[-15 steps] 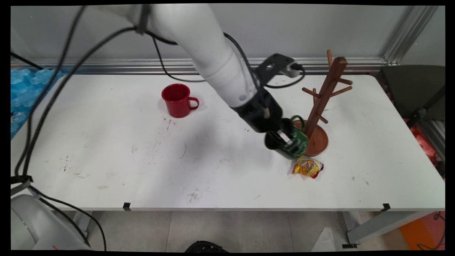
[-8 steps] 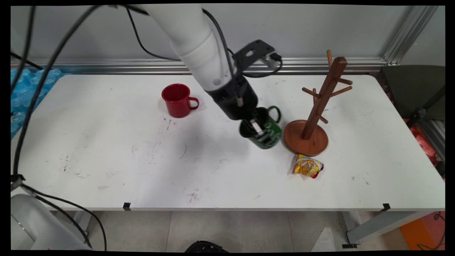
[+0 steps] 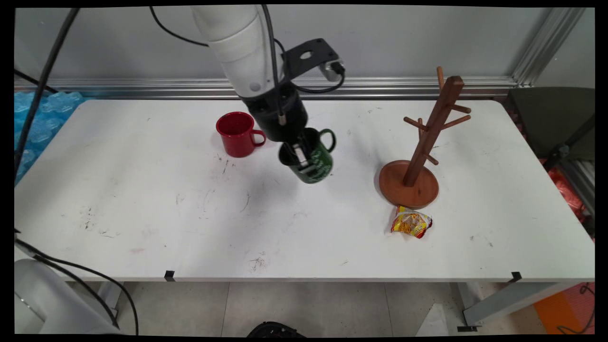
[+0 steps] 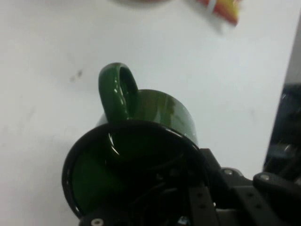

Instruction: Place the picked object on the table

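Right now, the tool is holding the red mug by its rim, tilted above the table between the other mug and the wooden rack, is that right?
Not quite: the tool holds the green mug, not the red one. The red mug stands on the table to the left. The rest holds: gripped at the rim, tilted, between the red mug and the rack. The main view shows it.

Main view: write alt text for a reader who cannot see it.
A black gripper on a white arm holds a green mug tilted above the white table, one finger inside its rim. A red mug stands to the left; a wooden mug tree and snack packet sit to the right.
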Controlling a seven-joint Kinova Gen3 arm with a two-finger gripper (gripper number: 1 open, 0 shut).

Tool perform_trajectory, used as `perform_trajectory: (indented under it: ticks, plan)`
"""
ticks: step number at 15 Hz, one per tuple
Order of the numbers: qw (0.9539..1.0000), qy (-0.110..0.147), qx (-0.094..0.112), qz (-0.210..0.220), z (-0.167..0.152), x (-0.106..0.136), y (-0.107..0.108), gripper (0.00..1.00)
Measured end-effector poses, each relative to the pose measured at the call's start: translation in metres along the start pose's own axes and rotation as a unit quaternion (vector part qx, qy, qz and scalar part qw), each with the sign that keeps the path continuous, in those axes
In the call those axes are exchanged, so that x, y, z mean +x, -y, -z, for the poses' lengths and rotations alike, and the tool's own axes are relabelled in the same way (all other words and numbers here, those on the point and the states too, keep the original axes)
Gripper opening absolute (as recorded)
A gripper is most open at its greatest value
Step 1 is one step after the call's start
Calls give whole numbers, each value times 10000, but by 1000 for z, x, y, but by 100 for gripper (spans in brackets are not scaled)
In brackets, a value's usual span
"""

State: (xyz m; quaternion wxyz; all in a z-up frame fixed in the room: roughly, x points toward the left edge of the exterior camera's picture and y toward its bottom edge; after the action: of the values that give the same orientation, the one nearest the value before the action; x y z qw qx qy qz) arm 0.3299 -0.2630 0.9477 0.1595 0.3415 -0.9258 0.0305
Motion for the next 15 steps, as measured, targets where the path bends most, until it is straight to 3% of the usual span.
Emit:
perform_trajectory:
  ticks: [3,9,15]
  plan:
    - [9992,338,209,-82,3,-5,9,0]
    - [9931,1011,576,-170,-6,-16,28,0]
    - [9843,1604,588,-436,-33,-27,44,0]
